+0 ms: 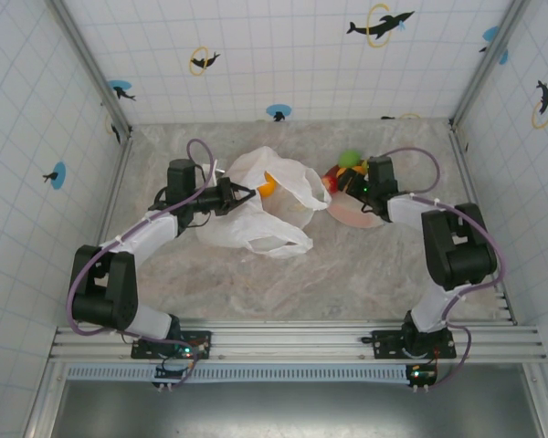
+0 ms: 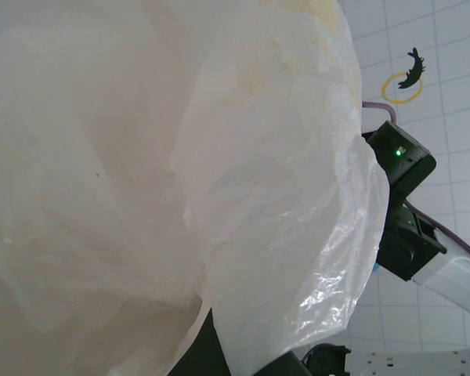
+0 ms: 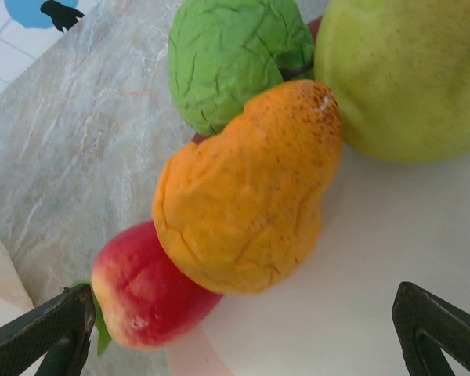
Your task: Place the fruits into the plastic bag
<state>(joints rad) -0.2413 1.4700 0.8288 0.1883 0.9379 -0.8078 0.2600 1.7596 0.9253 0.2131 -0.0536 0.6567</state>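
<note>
Plastic bag [image 2: 141,196]: crinkly white film draped right across the left wrist camera; from above it lies slumped on the tabletop [image 1: 347,274] just left of the plate [image 1: 361,219], its mouth turned toward the plate.
Left jaws: clamped shut on the plastic bag's rim, on the side of the bag away from the plate.
Orange fruit [image 1: 268,186]: sits in the bag's mouth, left of the plate (only part of it shows past the film).
Right jaws: spread wide with nothing between them, hanging over the plate's left side, one tip either side of the fruit group.
Yellow-orange fruit [image 3: 243,196]: at the plate's left edge, touching the red and green ones.
Red fruit [image 3: 145,294]: at the plate's rim, partly over the tabletop, a green leaf under it.
Wrinkled green fruit [image 3: 227,55]: beyond the yellow-orange one, at the plate's edge.
Yellow-green pear [image 3: 407,70]: on the plate, just beside the green fruit.
Plate: pale centre, pinkish rim, flat on the tabletop.
</note>
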